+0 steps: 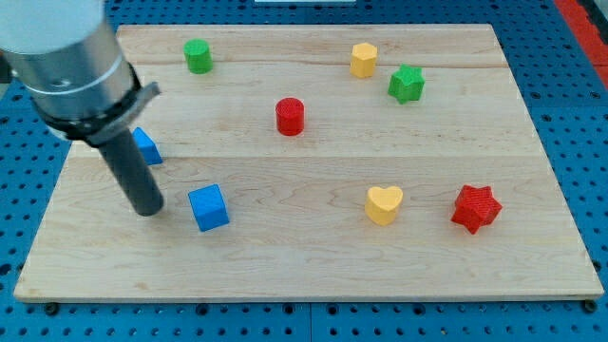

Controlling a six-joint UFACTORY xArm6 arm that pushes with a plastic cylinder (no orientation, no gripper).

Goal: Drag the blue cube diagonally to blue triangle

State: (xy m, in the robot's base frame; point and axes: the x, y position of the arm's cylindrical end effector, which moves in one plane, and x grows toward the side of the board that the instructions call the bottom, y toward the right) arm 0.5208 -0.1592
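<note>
Wooden board (313,256) fills your frame, and at lower left you see my tip (147,211), a bare fingerless rod holding nothing, just left of the blue cube (209,207), with the half-hidden blue triangle (145,146) above it.

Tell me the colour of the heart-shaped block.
Yellow: the heart shows clearly in the camera view.

A robotics lab bench: a wooden board (313,256) lies on a blue perforated table (570,57), with an industrial arm (71,66) above small coloured test blocks.
</note>
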